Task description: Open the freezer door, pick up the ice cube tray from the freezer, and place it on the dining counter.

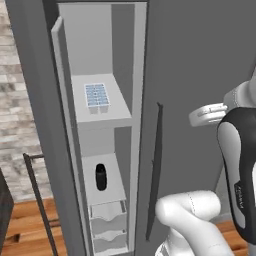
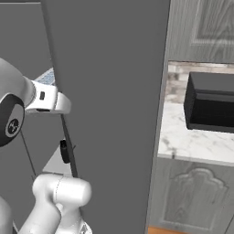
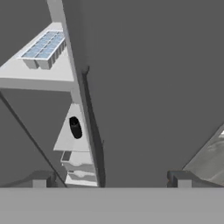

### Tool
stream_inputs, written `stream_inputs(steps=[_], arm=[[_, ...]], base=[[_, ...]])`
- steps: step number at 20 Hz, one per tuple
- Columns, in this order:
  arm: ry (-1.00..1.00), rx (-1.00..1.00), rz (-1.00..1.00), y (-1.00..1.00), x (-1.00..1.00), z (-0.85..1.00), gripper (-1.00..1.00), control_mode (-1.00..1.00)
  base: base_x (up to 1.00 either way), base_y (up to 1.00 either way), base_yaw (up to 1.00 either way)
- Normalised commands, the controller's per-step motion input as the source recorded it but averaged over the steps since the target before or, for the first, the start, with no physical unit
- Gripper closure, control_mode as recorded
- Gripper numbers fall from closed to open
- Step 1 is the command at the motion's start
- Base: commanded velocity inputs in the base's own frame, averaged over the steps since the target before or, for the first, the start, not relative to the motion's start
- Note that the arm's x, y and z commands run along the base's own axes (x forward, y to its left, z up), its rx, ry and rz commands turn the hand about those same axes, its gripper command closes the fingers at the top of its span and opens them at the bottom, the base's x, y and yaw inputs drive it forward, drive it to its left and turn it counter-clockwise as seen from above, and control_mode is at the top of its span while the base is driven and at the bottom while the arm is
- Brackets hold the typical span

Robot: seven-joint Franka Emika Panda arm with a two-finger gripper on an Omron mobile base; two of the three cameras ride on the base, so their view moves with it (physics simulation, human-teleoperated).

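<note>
Left base view: behind the arm's left, close in, faces the open freezer (image 1: pixel 100 125) straight on, down its shelves to the ice cube tray (image 1: pixel 97 97).
Right base view: behind the arm's right, close to the twin door panel (image 2: pixel 109 114), with the kitchen counter (image 2: pixel 192 137) on its right.
Hand view: looks along the jaws, near the panel (image 3: pixel 144 87).
All three share the freezer interior and a dark bottle (image 1: pixel 101 176).
</note>
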Motion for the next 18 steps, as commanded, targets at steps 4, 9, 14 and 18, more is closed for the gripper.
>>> stream_inputs(steps=[4, 9, 14, 18], arm=[[0.00, 0.00, 0.00, 0.00, 0.00, 0.00, -1.00, 1.00], [0.00, 0.00, 0.00, 0.00, 0.00, 0.00, -1.00, 1.00], [0.00, 0.00, 0.00, 0.00, 0.00, 0.00, -1.00, 1.00], [0.00, 0.00, 0.00, 0.00, 0.00, 0.00, -1.00, 1.00]], base=[[0.03, 0.39, -0.04], [0.10, 0.42, -0.05], [0.15, 0.49, -0.04], [0.21, 0.25, 0.00]])
